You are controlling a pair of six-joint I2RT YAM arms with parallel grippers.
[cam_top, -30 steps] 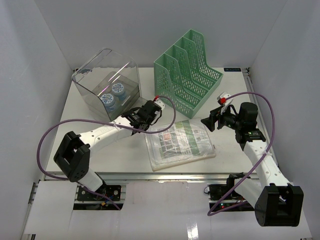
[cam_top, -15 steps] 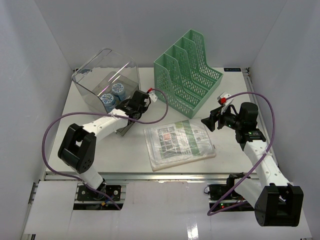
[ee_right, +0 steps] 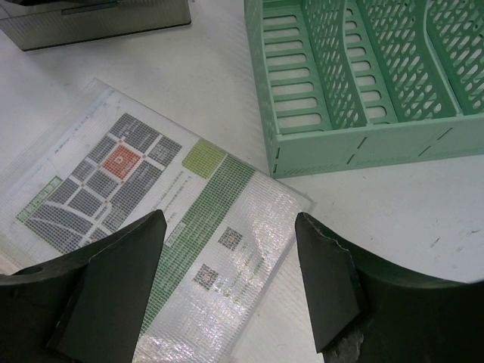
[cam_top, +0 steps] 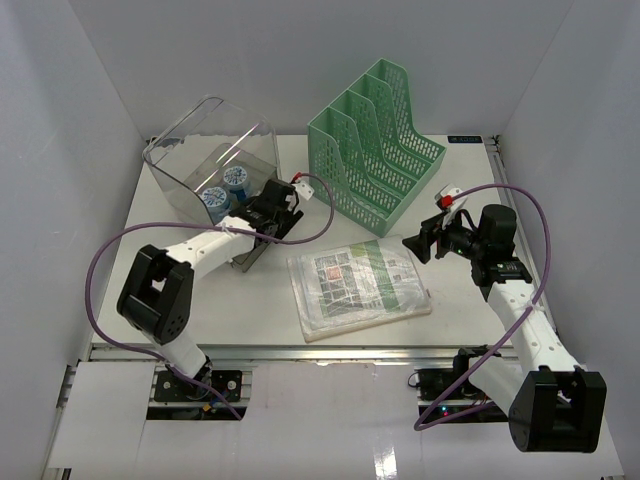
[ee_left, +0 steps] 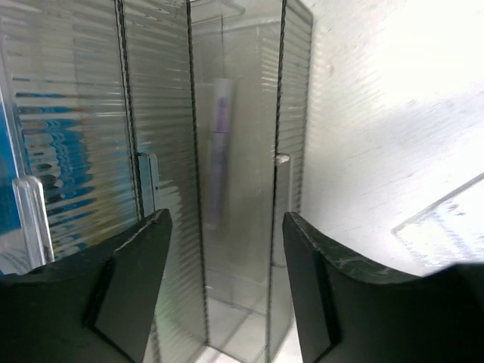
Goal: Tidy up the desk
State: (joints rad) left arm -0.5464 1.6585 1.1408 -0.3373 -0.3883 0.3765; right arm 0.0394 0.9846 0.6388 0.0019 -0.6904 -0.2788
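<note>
White walls [cam_top: 80,120] close in on three sides of the desk [cam_top: 250,305], which runs from the metal rail [cam_top: 300,350] at the front to the back wall and carries everything else. At its back left stands a clear box [cam_top: 210,160] with two round blue-topped things [cam_top: 225,188] inside. At the back centre a green file rack [cam_top: 378,135] stands upright with its slots open to the top, likely the home for flat papers. A plastic sleeve [cam_top: 358,285] of printed sheets lies flat near the front, between the two arms and apart from the rack, so it looks like the piece not yet sorted. The left gripper [cam_top: 272,210] sits at the near right corner of the box. Its wrist view shows the fingers [ee_left: 128,280] spread wide with nothing between them, facing a narrow compartment where a pale stick-shaped thing [ee_left: 219,151], perhaps a pen, stands upright. That suits work at this compartment, though whether to drop or to fetch I cannot tell. The right gripper [cam_top: 420,243] hangs above the sleeve's right edge, tilted down towards it, jaws wide and empty, a sensible stance for coming down on that edge; a thin sleeve lying flat will probably be hard to pinch
</note>
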